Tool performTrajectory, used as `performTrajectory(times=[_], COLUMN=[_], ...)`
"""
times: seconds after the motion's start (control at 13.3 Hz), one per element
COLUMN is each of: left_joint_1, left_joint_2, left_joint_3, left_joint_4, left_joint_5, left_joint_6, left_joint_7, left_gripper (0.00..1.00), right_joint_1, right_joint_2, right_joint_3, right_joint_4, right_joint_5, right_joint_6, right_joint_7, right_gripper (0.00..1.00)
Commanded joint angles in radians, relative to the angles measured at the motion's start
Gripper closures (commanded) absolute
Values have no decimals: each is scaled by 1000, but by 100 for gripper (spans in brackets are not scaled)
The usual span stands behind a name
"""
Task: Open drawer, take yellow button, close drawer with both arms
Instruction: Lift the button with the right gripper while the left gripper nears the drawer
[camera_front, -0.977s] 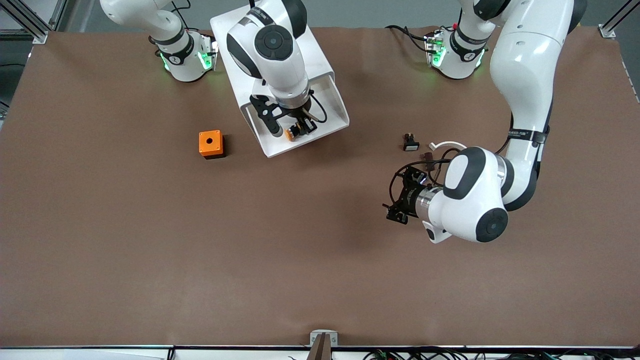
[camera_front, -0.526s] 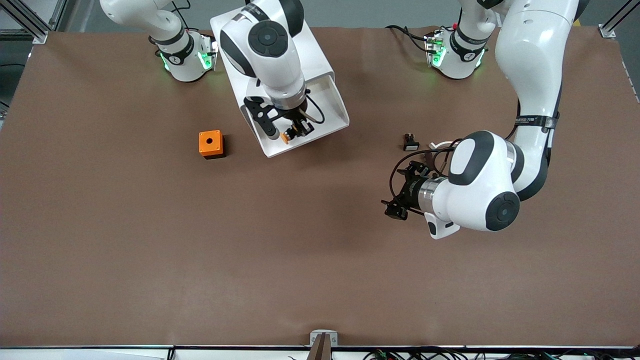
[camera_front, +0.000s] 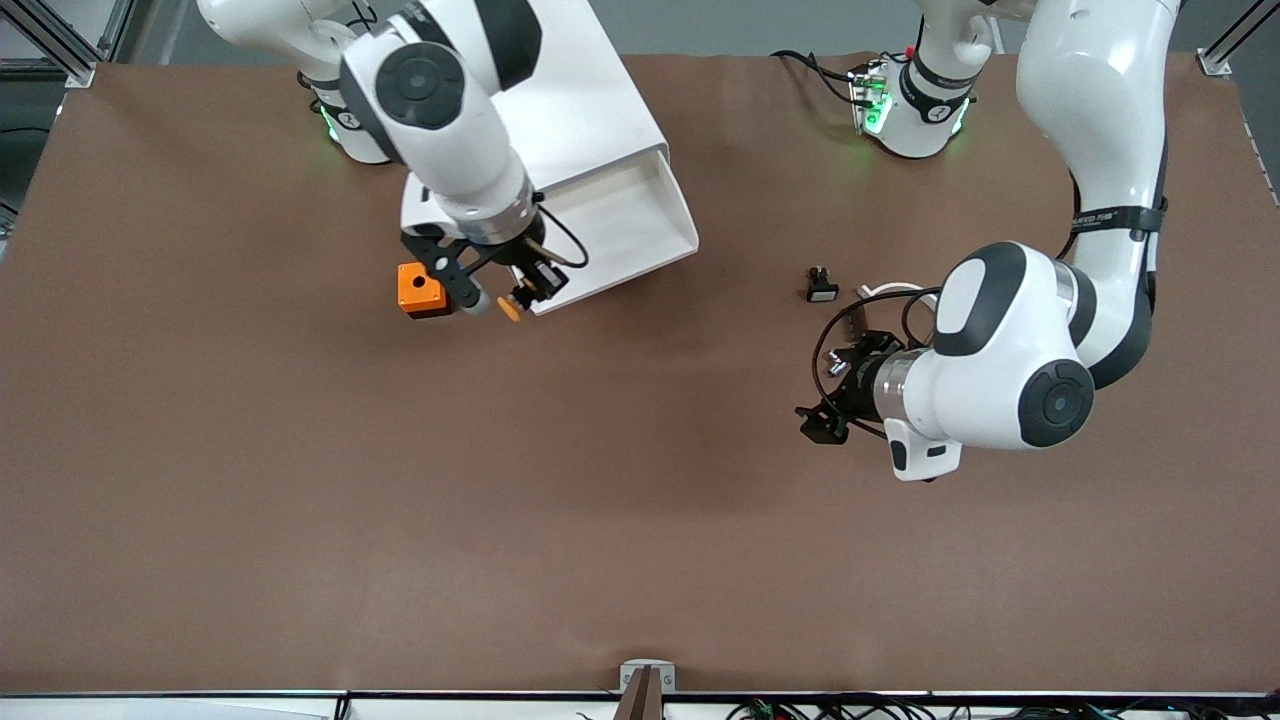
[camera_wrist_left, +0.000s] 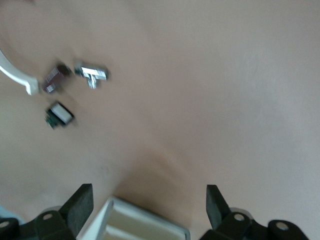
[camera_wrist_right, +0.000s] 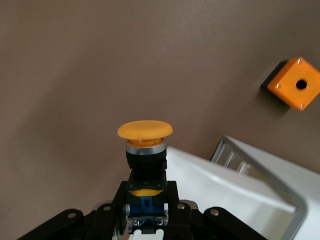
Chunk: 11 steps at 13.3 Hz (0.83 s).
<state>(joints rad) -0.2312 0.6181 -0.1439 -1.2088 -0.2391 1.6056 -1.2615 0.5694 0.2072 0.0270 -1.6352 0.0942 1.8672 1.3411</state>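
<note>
The top drawer (camera_front: 625, 215) stands pulled out of the white cabinet (camera_front: 580, 100), and its tray looks bare. My right gripper (camera_front: 528, 290) is shut on the button (camera_front: 512, 306), whose orange-yellow cap points away from the fingers. It holds the button in the air over the drawer's front corner, beside the orange cube. The right wrist view shows the button (camera_wrist_right: 145, 150) clamped by its black and blue body in my right gripper (camera_wrist_right: 145, 202), with the drawer's rim (camera_wrist_right: 260, 187) below. My left gripper (camera_front: 820, 420) is open and empty over bare table. The left wrist view shows my left gripper (camera_wrist_left: 148, 202) with a drawer corner (camera_wrist_left: 142, 225) well beyond its fingers.
The orange cube with a hole (camera_front: 420, 289) sits on the table close to my right gripper. A small black switch (camera_front: 821, 286), a white curved piece (camera_front: 885, 291) and small metal parts (camera_wrist_left: 91, 73) lie near my left arm.
My right gripper has lifted the button out of the drawer and carried it toward the orange cube. My left arm has shifted a little toward its own end of the table.
</note>
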Motion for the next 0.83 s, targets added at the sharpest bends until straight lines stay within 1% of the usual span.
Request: performTrajectory(times=[0.0, 0.08, 0.23, 0.3, 0.45, 0.53, 0.75], left_joint_1=[-14, -11, -14, -23, -63, -78, -124], left_joint_2=[-57, -60, -61, -58, -55, -48, -34], left_joint_3=[-5, -11, -11, -13, -25, -26, -29], left_joint_4=[-23, -23, -24, -24, -24, -24, -29], left_joint_5=[110, 148, 169, 194, 279, 291, 296], left_joint_6=[5, 5, 7, 28, 111, 131, 149], left_joint_7=[2, 2, 17, 34, 156, 209, 228], left_gripper=[1, 1, 1, 1, 1, 1, 1], right_joint_1=[-118, -161, -238, -281, -353, -388, -500], right_joint_2=[-8, -6, -5, -3, 1, 3, 27], right_joint_3=[14, 14, 14, 14, 13, 13, 13], right_joint_4=[17, 18, 14, 11, 8, 5, -2], right_joint_5=[4, 6, 6, 6, 4, 4, 4], right_joint_6=[-58, -71, -77, -94, -108, -109, -100], right_joint_7=[-188, -264, -415, -498, -638, -715, -938], right_gripper=[100, 100, 100, 100, 100, 100, 100])
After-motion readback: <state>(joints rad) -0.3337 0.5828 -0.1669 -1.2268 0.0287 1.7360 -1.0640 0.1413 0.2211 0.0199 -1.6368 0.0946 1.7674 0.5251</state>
